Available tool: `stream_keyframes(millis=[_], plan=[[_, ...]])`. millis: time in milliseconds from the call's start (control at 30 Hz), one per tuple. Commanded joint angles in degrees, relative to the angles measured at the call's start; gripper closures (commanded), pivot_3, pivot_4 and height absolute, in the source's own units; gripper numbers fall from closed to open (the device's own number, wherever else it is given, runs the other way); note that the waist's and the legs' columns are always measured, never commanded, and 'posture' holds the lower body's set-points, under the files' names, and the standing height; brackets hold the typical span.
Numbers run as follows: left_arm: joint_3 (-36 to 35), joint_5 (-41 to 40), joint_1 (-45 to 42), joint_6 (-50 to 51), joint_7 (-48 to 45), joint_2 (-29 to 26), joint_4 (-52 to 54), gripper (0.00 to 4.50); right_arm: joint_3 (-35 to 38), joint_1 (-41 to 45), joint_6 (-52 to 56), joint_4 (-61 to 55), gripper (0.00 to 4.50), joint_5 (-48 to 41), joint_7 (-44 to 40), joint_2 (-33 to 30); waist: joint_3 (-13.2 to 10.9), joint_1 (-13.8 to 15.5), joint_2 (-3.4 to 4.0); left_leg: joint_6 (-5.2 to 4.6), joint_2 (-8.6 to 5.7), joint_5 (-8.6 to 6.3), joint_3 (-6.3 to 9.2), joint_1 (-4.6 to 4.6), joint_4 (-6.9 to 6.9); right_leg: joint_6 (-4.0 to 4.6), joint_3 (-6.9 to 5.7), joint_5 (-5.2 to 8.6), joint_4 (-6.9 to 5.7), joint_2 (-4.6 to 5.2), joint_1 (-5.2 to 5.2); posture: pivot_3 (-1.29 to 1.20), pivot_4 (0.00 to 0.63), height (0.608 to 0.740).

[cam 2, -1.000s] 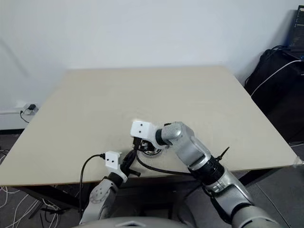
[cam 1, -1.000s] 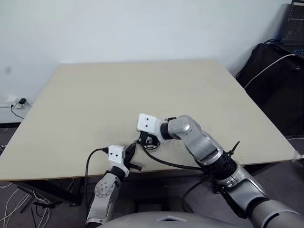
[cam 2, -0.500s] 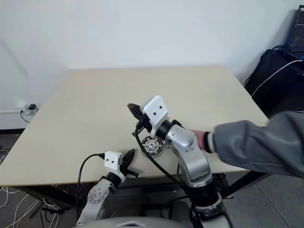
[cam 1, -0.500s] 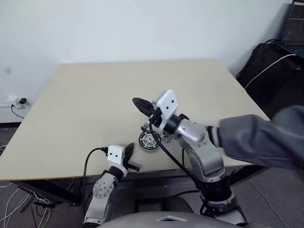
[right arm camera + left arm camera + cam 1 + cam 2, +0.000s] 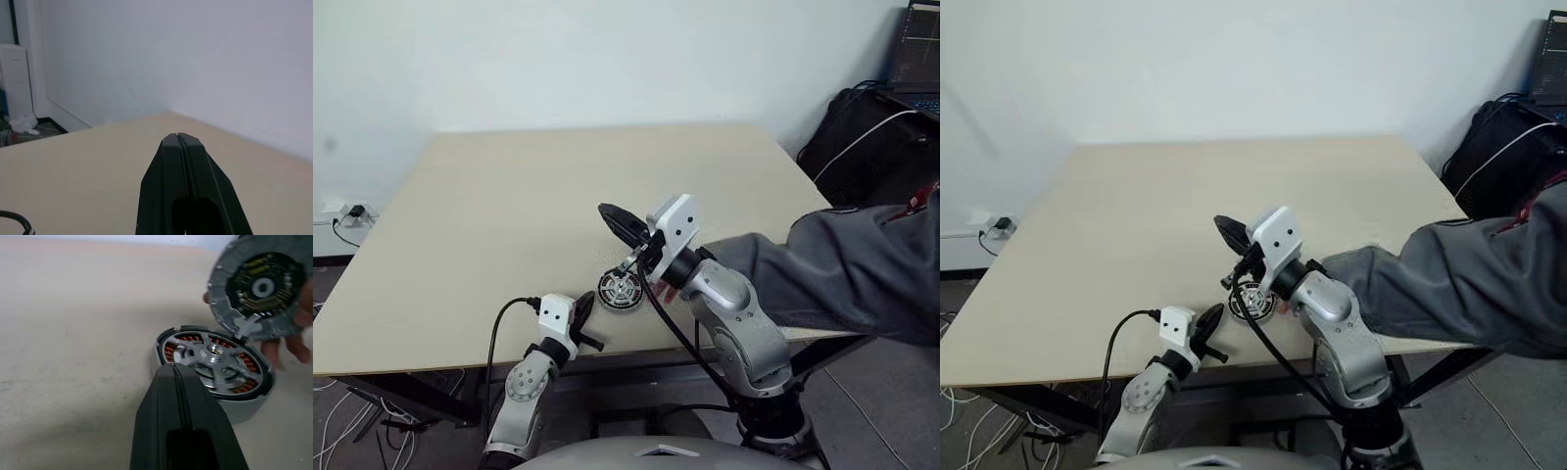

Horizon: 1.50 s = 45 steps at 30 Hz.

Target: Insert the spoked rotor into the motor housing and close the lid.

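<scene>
The right end effector (image 5: 615,217), which a second ago was low over the motor housing (image 5: 215,364), is now raised above the table (image 5: 509,196) in the centre of the head view, its two black fingers pressed together and holding nothing. The left end effector (image 5: 584,308) sits at the lower left of the frame, just beside the housing, also closed and empty.

The housing lies near the front edge of the table, below the centre of the frame. In the left wrist view the spoked rotor (image 5: 212,352) sits inside it, with the copper windings around it, so the insertion seems done.

New since a second ago is a person's sleeve (image 5: 842,264) that reaches in from the right. The person's hand (image 5: 288,340) holds the lid (image 5: 261,289) tilted over the far rim of the housing, not yet seated. Closing the lid is what remains.
</scene>
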State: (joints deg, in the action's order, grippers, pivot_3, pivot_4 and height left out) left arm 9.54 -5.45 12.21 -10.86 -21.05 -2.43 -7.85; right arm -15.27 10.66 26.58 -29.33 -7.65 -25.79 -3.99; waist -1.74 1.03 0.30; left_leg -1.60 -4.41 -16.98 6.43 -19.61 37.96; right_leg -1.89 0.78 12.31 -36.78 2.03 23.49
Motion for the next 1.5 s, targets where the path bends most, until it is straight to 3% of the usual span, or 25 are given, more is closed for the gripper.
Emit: stream_keyframes(millis=[33,800,867,1033,1100,1233,1500], plan=[[-0.07,-0.42,-0.30,-1.02,-0.25,-0.07,1.09,4.50,0.02,0.80,0.07,-1.89,4.48,-1.38,0.90,0.06,0.00,0.01,0.00,0.00,0.00,0.00,0.00,0.01,0.00,0.00,0.00,0.00,0.00,0.00,0.00,0.00,0.000,0.740],[-0.09,-0.73,-0.12,-1.71,-0.74,-0.02,0.15,4.50,-0.76,1.45,1.92,-0.30,4.48,-0.36,3.06,-1.63,0.00,0.01,0.00,0.00,0.00,0.00,0.00,0.01,0.01,-0.01,-0.01,0.00,0.01,0.00,0.01,0.00,0.000,0.740],[-0.14,-0.73,-0.30,-1.65,-0.70,0.00,0.00,4.50,-0.87,2.48,5.23,0.74,4.48,0.77,3.21,-3.49,0.00,0.01,0.00,0.00,0.00,0.00,0.00,0.02,0.01,-0.01,-0.01,0.00,0.01,0.01,0.01,0.00,0.000,0.740],[-0.25,-0.87,-0.97,-1.34,-0.63,0.17,-0.55,4.50,-8.57,6.70,11.48,5.58,4.48,7.74,-5.13,-19.18,0.00,0.26,-0.02,-0.05,-0.04,0.01,-0.03,0.02,0.08,-0.02,-0.04,-0.01,0.04,0.04,-0.03,0.00,0.000,0.740],[-0.27,-0.94,-1.18,-1.27,-0.64,0.25,-0.75,4.50,-10.43,8.10,12.57,6.98,4.48,7.90,-8.12,-22.51,0.00,0.29,-0.02,-0.08,-0.04,0.00,-0.03,-0.01,0.08,-0.01,-0.05,0.00,0.06,0.04,-0.06,0.00,0.000,0.740],[-0.22,-1.00,-1.26,-1.28,-0.66,0.43,-0.97,4.50,-14.92,11.99,12.84,11.36,3.62,9.31,-15.02,-27.68,-0.01,0.11,-0.02,-0.07,0.01,0.01,-0.06,-0.13,0.02,0.00,-0.01,0.01,0.03,0.01,-0.06,0.00,0.000,0.740],[-0.20,-1.17,-0.57,-1.42,-0.19,0.78,-0.46,4.50,-22.75,19.52,7.34,20.56,0.97,14.11,-26.01,-30.87,-0.04,0.29,-0.08,-0.09,0.00,-0.01,-0.06,-0.11,0.04,-0.01,-0.03,0.00,0.08,0.03,-0.09,0.00,0.000,0.740]])
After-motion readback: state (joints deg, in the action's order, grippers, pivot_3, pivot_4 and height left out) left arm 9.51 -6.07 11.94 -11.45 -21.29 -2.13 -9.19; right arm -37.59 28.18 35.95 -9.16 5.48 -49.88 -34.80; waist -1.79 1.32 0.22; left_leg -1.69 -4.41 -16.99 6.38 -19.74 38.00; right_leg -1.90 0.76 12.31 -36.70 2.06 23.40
